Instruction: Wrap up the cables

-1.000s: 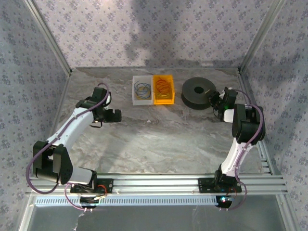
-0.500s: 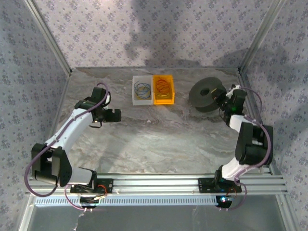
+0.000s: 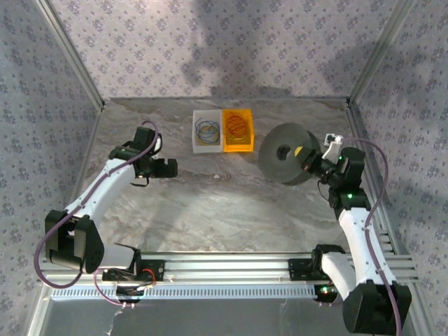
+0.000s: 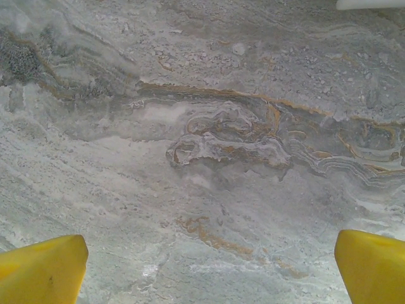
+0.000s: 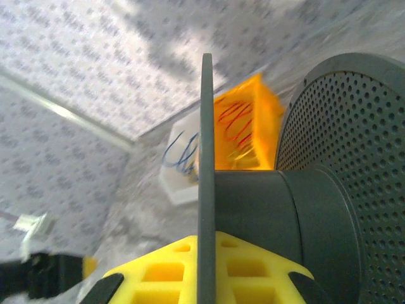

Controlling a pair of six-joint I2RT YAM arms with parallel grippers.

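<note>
Seen from above, a grey marbled surface (image 3: 210,203) is enclosed by patterned walls, with two robot arms mounted at its near edge. On the left, the left claw (image 3: 166,168) hovers over bare surface, well apart from everything else. Its wrist camera shows its yellow fingertips (image 4: 41,269) spread wide with nothing between them, so it is released. Toward the back, near the middle, two small boxes sit side by side and touching. The white box (image 3: 198,143) on the left holds blue and yellow wire loops (image 3: 206,128). The orange box (image 3: 238,145) on the right holds the cables (image 3: 238,124), thin red wire in a loose coil, lying inside the box and touched by neither claw. Just right of the orange box, a thick dark spool (image 3: 280,155) is tipped up, its round face with the centre hole turned toward the overhead camera. The right claw (image 3: 309,159) is clenched on the spool's right side. From the right wrist camera, the spool's thin rim (image 5: 206,158) runs straight up between the yellow fingers (image 5: 253,266), with the cables (image 5: 237,123) visible in the orange box beyond.
</note>
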